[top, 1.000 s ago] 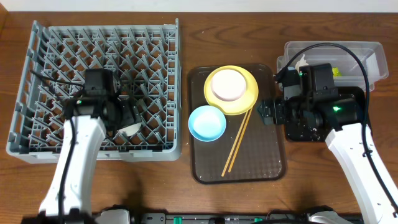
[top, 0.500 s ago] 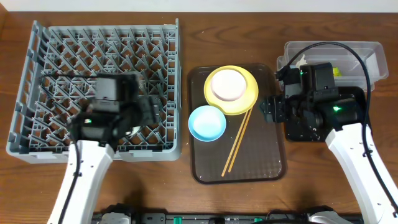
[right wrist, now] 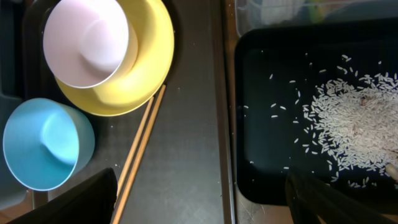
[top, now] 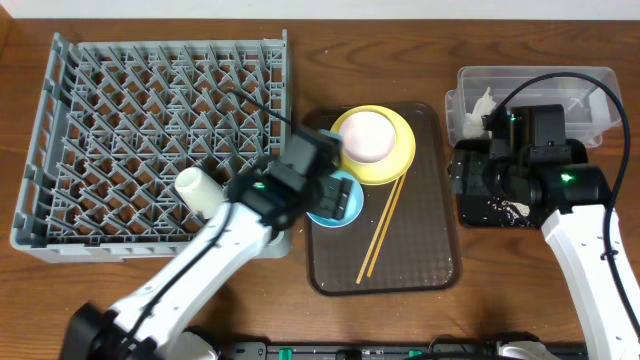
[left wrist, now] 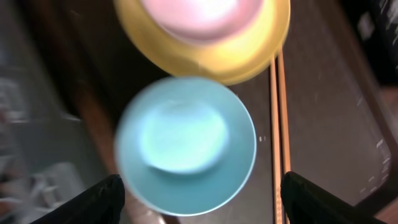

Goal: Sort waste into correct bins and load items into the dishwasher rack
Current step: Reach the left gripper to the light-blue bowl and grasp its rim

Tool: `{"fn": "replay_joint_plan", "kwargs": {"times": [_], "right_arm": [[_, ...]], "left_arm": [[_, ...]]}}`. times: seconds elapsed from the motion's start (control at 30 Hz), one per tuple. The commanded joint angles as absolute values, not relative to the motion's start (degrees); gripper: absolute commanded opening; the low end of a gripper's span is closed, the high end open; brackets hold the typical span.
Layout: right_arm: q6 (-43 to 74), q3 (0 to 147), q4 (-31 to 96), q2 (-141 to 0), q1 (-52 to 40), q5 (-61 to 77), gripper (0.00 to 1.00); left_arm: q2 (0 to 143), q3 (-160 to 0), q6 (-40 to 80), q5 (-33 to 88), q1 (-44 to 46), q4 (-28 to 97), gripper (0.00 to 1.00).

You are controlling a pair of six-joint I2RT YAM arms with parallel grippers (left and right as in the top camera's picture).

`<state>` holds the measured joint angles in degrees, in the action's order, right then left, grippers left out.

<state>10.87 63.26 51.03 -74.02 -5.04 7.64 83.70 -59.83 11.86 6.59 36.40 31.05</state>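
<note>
Overhead: my left gripper (top: 332, 188) hangs with its fingers spread wide above the light-blue bowl (top: 348, 207), holding nothing. My right gripper (top: 462, 178), likewise spread and empty, hovers over the seam between the brown serving tray (top: 420, 255) and the black tray (top: 478, 212).

The blue bowl sits at the left of the brown tray, just beside the near-left rim of the yellow plate (top: 398, 160), which carries the white bowl (top: 366, 137). The chopsticks (top: 382, 228) lie side by side, slanting from the plate's near edge toward the tray's near side.

White rice scraps (right wrist: 348, 118) are scattered across the black tray. Beyond it, the clear tub (top: 590, 85) holds a crumpled tissue (top: 480, 103) at its left end. A pale cup (top: 198, 190) lies on its side among the pegs of the grey rack (top: 120, 100), at the left of the scene.

All rests on a dark wood-grain worktop (top: 300, 320), with a pale strip along its far edge.
</note>
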Motion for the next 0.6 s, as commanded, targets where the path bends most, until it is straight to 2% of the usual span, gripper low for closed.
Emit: {"fn": "replay_joint_plan", "kwargs": {"times": [0.0,0.27,0.57], "right_arm": [[11.73,64.49,51.05,-73.41,-4.29,7.05,0.86],[11.73,64.45,51.05,-73.41,-4.29,7.05,0.86],[11.73,64.45,51.22,-73.41,-4.29,7.07,0.86]], "left_arm": [[87.72,-60.88,11.07,1.78,40.47,30.72,0.82],[93.78,-60.88,10.74,0.38,46.52,28.99,0.81],[100.03,-60.88,10.74,0.36,48.73,27.24,0.65]]}}
